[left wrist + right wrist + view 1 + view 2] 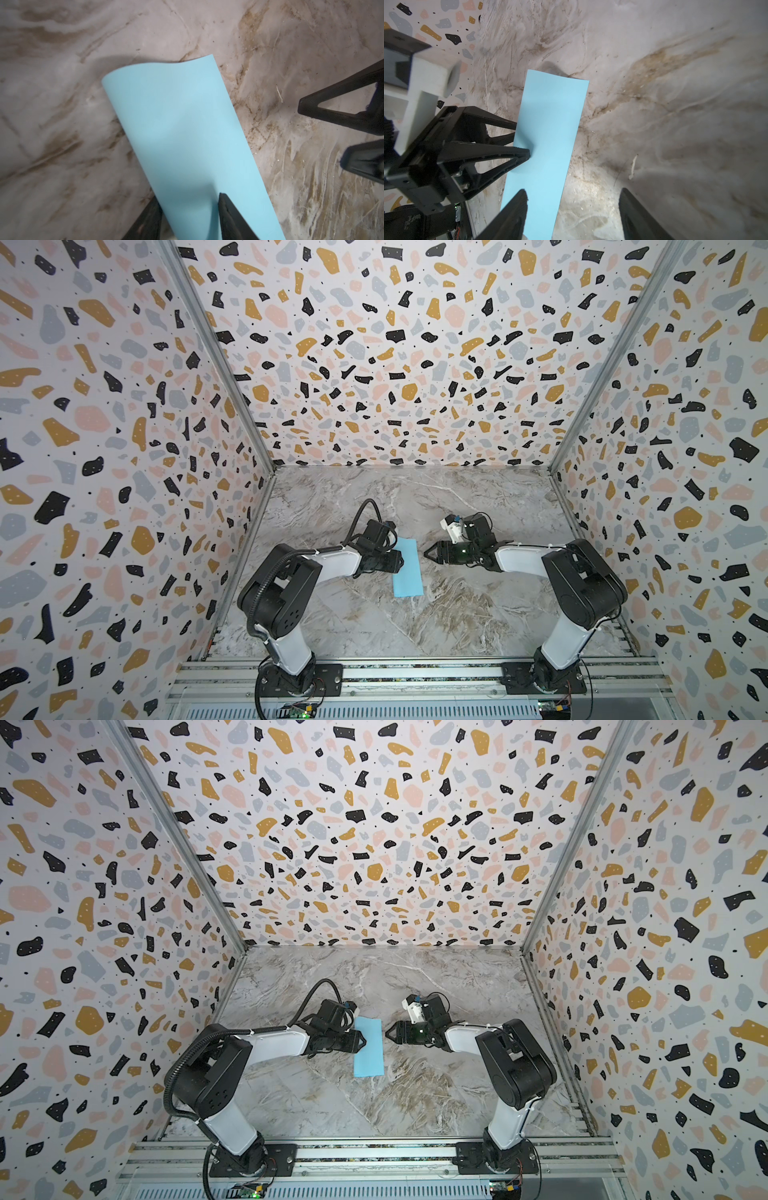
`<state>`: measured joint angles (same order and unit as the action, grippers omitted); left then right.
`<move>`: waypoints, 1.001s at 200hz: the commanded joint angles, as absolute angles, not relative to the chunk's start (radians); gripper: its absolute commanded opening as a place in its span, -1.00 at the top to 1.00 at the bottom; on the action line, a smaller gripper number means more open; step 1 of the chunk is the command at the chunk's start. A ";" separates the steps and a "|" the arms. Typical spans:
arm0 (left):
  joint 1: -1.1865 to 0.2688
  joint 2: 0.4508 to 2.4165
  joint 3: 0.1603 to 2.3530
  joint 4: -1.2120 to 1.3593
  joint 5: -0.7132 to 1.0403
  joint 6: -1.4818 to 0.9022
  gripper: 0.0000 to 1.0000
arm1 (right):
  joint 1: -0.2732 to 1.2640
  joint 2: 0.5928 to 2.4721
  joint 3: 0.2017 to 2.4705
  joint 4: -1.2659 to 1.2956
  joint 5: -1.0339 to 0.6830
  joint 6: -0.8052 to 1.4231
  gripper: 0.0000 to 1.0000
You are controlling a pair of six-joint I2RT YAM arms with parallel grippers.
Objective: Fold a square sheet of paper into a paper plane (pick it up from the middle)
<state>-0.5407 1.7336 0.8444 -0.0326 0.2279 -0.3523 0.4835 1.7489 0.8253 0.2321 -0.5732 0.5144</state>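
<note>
We see the paper [409, 572] as a narrow blue strip mid-table, its long edges running front to back. One short edge shows bowed in the left wrist view. The left gripper [400, 562] straddles the strip's left edge, one finger [521, 152] on top and the other hidden behind the sheet; we cannot tell whether it truly pinches. The right gripper [428, 553] hangs released just off the right edge, not touching. Bare table [457, 622] lies wide around the strip, front, back and right.
</note>
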 commanded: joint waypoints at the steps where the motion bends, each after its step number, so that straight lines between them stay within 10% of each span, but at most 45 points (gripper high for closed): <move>1: -0.546 1.825 0.772 -0.302 0.176 -0.357 0.09 | 0.487 1.745 0.853 0.218 -0.578 0.511 -0.40; 200: -0.546 1.821 0.800 -0.332 0.186 -0.296 0.07 | 0.492 1.760 0.865 0.218 -0.601 0.505 -0.35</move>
